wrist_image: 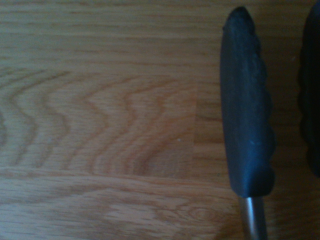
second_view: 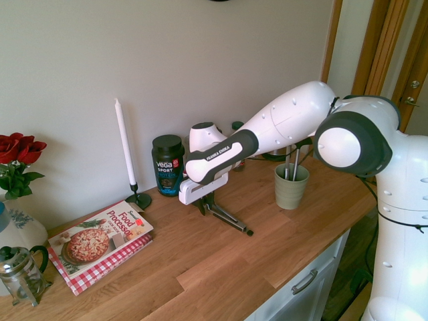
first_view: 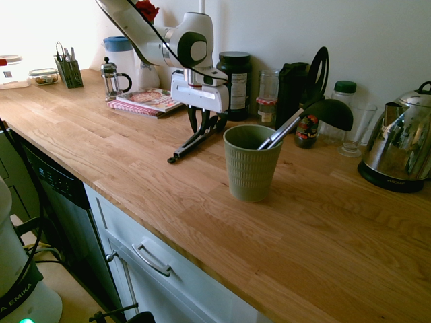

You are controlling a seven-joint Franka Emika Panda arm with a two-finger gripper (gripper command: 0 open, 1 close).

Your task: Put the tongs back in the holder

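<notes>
A white robot arm reaches over an oak kitchen counter (first_view: 202, 202), its gripper (first_view: 204, 121) pointing straight down at the head end of the tongs (first_view: 193, 141). The fingers (first_view: 194, 120) stand narrowed around the tongs' black heads; whether they actually pinch the metal or merely flank it cannot be told from either wide view.

The tongs lie on the wood, tilted, their joined end (first_view: 173, 159) resting on the counter toward the front edge and their heads up under the gripper. The holder (first_view: 250, 163), a sage-green ribbed cup, stands well apart from them along the counter, already carrying a black ladle (first_view: 316, 111) and a slotted spatula (first_view: 318, 67) that lean out toward the wall.

Bare wood lies between tongs and holder, and a broad clear strip runs along the counter's front edge. Behind the gripper the wall side is crowded: a dark supplement tub (first_view: 234, 81), jars, and a cookbook (first_view: 149, 101) just beside the arm.

The second exterior view shows a tall white candle (second_view: 124, 144) in a black stand and red roses (second_view: 17, 150) that the first shows only in part; there the holder (second_view: 291, 186) sits in full view. The first alone shows the steel kettle (first_view: 401, 141) and cutlery caddy (first_view: 69, 70). The wrist view shows one black tong head (wrist_image: 247, 105) on its steel stem over wood grain, the second head a sliver at the frame's edge.
</notes>
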